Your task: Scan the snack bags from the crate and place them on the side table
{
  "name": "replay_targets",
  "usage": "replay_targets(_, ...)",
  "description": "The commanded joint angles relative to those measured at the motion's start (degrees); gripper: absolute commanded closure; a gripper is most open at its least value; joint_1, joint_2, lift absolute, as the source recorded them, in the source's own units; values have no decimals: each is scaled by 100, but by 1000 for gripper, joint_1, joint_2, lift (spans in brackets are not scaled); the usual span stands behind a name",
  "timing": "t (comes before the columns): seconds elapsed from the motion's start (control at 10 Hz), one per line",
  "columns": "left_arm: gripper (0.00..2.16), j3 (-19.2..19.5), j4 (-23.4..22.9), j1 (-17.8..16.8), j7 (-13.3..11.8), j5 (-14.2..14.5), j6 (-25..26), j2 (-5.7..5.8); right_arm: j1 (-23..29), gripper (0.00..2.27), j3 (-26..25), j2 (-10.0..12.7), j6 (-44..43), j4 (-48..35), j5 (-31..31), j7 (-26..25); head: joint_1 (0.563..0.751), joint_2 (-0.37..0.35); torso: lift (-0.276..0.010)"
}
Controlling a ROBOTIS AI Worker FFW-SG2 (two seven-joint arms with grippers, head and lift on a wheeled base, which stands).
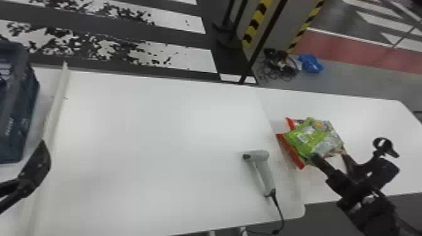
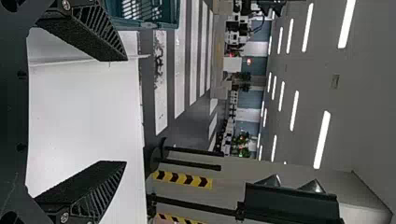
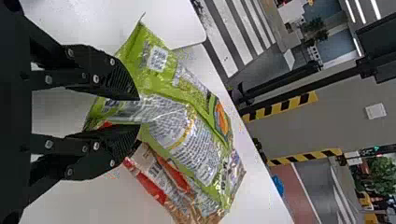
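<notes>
In the head view, my right gripper (image 1: 331, 157) is over the side table (image 1: 373, 117) at a green snack bag (image 1: 309, 135), which lies on top of red-edged snack bags (image 1: 290, 150). The right wrist view has my right gripper (image 3: 139, 112) shut on a bunched fold of the green snack bag (image 3: 180, 133), with a red and brown bag (image 3: 161, 179) beneath. My left gripper (image 1: 38, 161) is near the dark blue crate (image 1: 23, 119) at the far left. In the left wrist view, my left gripper (image 2: 126, 111) is open, with nothing between its fingers.
A grey handheld scanner (image 1: 265, 171) lies on the main white table (image 1: 157, 131), left of the bags, its cable running over the front edge. A raised white strip (image 1: 56, 106) runs beside the crate. Striped posts (image 1: 257, 23) stand behind the tables.
</notes>
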Motion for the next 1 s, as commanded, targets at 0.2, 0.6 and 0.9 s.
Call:
replay_targets(0.2,83,0,-8,16,9,2,-7,-24,221,49,12,111,-781,-290,-22,-373,695,-350,-94)
replay_targets(0.6,83,-123,-114,8,88,-77,-7,-24,1109,63,530,735,-2257,-1951,435,-391,695,-350,-94)
replay_targets(0.9,83,-343,-193,8,246,-244,28,-24,1601,63,1233,1051,-2784,-2865,796,-399,695,-350,-94)
